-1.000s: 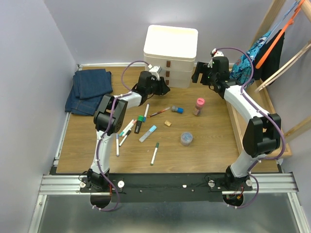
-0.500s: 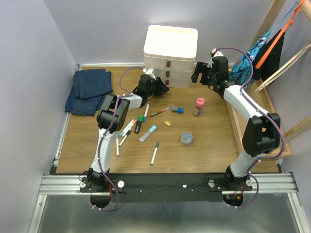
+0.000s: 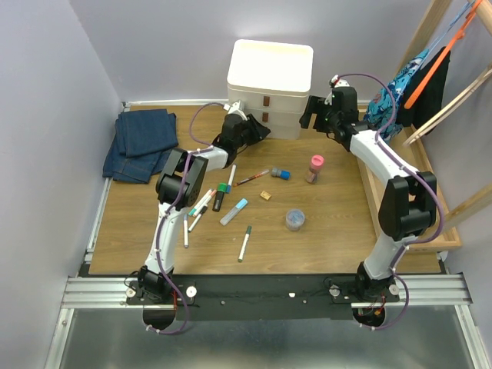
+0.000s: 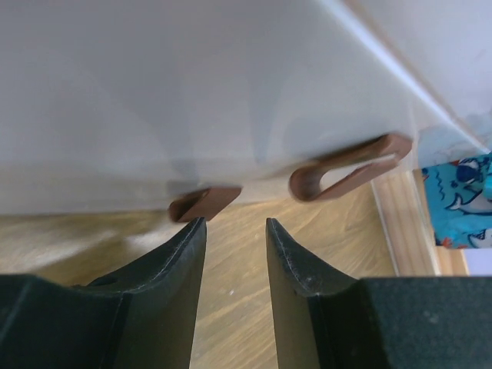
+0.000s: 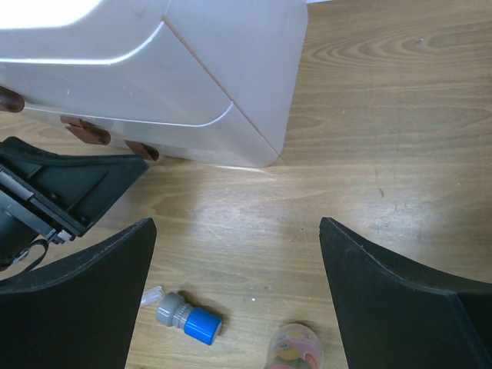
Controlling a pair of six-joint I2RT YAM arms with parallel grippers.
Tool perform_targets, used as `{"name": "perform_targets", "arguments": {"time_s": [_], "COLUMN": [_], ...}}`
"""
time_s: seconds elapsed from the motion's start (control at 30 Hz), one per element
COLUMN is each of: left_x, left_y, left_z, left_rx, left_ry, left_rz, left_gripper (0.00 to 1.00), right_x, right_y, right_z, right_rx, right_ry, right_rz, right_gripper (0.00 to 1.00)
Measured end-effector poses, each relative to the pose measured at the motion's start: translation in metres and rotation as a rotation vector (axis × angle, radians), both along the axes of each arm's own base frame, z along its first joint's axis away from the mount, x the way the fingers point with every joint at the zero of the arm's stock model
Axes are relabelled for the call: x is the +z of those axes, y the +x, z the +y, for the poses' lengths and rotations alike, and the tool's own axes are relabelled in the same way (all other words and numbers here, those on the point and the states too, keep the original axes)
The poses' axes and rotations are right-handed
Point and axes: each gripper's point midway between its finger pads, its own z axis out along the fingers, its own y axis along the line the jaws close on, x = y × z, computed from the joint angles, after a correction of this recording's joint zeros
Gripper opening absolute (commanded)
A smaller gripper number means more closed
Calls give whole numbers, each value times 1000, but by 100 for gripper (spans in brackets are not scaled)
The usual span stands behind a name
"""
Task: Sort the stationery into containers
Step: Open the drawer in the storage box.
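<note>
The left gripper [image 4: 235, 223] stood narrowly parted with nothing between its fingers [image 4: 181, 269]. In its wrist view the tips sat just below the lowest small brown handle [image 4: 204, 204] of the cream-white plastic three-drawer cabinet [image 3: 269, 81], close to it but not clamped on it. A second brown loop handle [image 4: 350, 165] showed up and to the right. Against the frame a second before, this gripper had barely moved in the overhead view, staying at the foot of the cabinet front, and its elbow had hardly shifted.

The right gripper [image 5: 238, 224] was spread wide and empty, hovering beside the cabinet's right corner. It had edged slightly left since the earlier frame.

The stationery lay where it had been, all on the table in the centre of the overhead view and none in a drawer:
- a white pen with a green cap [image 3: 244, 242] at lower centre
- a blue-capped highlighter [image 3: 234, 211]
- a black marker with a green cap [image 3: 221, 197]
- a slim red pen [image 3: 252, 177]
- a short grey marker with a blue cap [image 3: 280, 173]
- a tan eraser block [image 3: 265, 195]
- a small clear round jar [image 3: 294, 220]
- a pink-lidded jar [image 3: 315, 167] further right

The folded blue jeans [image 3: 142, 142] lay at the left edge.
</note>
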Motion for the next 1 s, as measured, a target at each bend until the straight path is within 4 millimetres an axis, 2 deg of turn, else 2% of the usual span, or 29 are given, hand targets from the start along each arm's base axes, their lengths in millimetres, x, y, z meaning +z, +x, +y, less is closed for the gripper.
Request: {"name": "perform_targets", "arguments": {"time_s": [0.4,0.73,1.0], "left_x": [-4,-7,-29], "left_y": [4,5,0], "left_z": [-6,-4,7], "left_rx": [15,28,50], "left_ry": [-8,0,31], "left_rz": [-5,5,61], "left_gripper": [44,52,52], "right_x": [5,4,-2], "right_y": [3,3,5], "right_z": [2,3,4], "right_rx": [8,11,9], "right_ry": [7,8,12], "right_rz": [-10,-8,4], "right_gripper": [95,95,94]}}
